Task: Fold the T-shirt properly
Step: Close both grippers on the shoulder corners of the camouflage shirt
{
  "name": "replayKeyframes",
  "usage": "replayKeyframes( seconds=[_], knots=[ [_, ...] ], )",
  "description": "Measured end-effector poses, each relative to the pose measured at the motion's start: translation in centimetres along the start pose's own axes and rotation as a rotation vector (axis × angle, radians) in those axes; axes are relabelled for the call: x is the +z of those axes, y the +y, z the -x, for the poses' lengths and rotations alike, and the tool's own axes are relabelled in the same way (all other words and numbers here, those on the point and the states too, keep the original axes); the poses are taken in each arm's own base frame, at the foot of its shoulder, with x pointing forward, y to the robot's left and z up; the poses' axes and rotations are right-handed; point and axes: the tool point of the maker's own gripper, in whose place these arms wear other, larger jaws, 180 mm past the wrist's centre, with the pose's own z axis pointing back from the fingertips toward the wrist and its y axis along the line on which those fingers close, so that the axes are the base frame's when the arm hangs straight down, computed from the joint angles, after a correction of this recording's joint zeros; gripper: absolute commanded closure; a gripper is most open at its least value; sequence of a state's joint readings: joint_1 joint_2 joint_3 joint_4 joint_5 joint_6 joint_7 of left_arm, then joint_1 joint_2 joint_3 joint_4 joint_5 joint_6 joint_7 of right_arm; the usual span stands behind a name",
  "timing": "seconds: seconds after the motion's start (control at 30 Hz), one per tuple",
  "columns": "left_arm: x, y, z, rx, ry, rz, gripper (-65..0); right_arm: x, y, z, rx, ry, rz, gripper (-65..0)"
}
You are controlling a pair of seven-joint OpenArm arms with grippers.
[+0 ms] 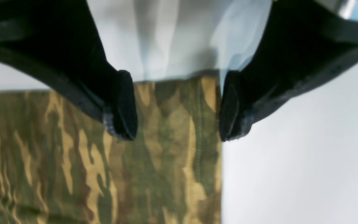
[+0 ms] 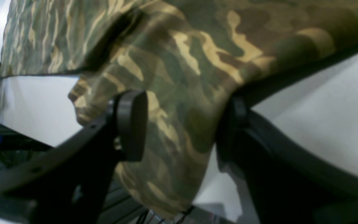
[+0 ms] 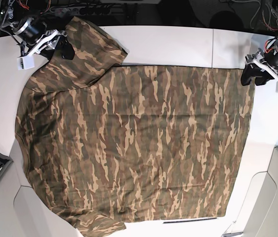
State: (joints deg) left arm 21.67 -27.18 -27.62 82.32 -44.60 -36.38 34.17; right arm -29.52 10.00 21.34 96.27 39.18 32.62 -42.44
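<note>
left jaws (image 1: 177, 107) wide apart — camouflage t-shirt (image 1: 166, 161) between, on white table (image 3: 272, 187)

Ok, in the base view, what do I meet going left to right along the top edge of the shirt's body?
Right gripper, then the camouflage T-shirt's body, then the left gripper at its far corner.

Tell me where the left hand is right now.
In the base view, the left hand is at the upper right, jaws open, over a top corner of the camouflage T-shirt.
</note>
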Motion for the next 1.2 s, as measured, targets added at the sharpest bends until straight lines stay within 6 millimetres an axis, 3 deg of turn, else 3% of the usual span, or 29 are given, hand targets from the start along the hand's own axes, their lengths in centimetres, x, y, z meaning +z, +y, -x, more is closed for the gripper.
replayKeyframes(
  seconds=[0.2,0.5,0.7,0.9,1.2],
  knots=[
    [0.0,1.0,-0.2,-0.005,0.005,-0.018,-44.4,0.0,0.0,0.0,0.0,0.0,0.0,-34.3],
    [0.9,2.7,-2.1,-0.068,0.0,-0.052,-44.4,0.0,0.0,0.0,0.0,0.001,0.0,-34.3],
    [0.9,3.9,-1.8,-0.018,0.002,-0.115,-44.4,0.0,0.0,0.0,0.0,0.001,0.0,-34.3],
    [0.9,3.4,-1.3,0.017,0.026,-0.088,-44.4,0.0,0.0,0.0,0.0,0.0,0.0,-34.3],
    [-0.4,0.3,0.5,0.113,0.011,0.002,-44.3,0.0,0.2,-0.2,-0.013,-0.01,-0.013,-34.2]
  ],
)
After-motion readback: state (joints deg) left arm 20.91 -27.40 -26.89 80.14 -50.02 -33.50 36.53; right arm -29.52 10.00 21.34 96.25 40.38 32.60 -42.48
